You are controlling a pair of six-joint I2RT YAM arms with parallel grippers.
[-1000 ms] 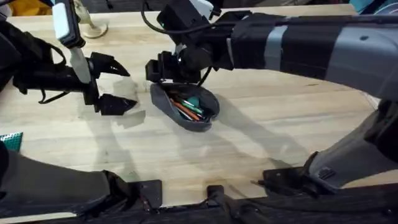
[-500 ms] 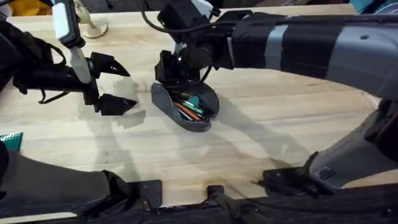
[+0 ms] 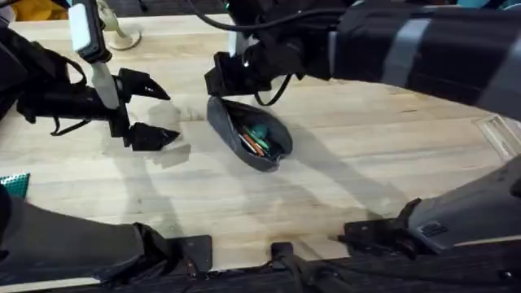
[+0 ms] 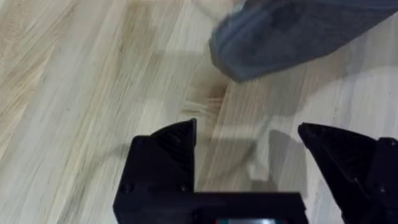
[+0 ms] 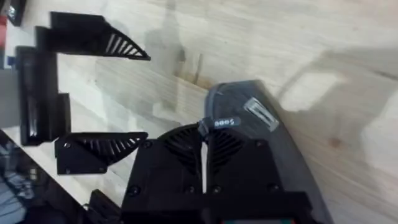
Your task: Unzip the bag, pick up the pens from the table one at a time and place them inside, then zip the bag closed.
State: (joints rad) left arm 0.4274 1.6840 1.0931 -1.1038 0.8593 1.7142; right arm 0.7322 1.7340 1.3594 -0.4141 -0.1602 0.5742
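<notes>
Pale butcher-block tabletop [image 3: 342,163], long planks running left-right, carries everything.

Grey bag [image 3: 248,134] lies near the tabletop's middle, angled, one rounded end toward the far edge, the other toward the near edge. Zip is open along most of its length; pens [image 3: 256,140] sit inside, orange-red and teal-green visible through the gap. Exact count can't be told.

Right gripper [image 3: 230,80] is at the bag's far end, arm reaching in from the right side across the middle. In the right wrist view its fingers [image 5: 180,149] are pressed together on the zip pull tab [image 5: 219,123], right at the end of the pouch. Bag fabric [image 5: 261,124] runs away under the gripper body.

Left gripper [image 3: 155,112] hovers just left of the bag, apart from it, fingers spread wide with nothing between them. Left wrist view: both black fingers [image 4: 177,140] open over bare wood, bag end [image 4: 280,34] ahead, not touching. Right wrist view also catches that gripper, ribbed pads spread, beside the bag end.

Teal object [image 3: 15,184] at the left edge of the tabletop, partly cut off, can't tell what. Pale stand base [image 3: 122,34] near the far left corner.
</notes>
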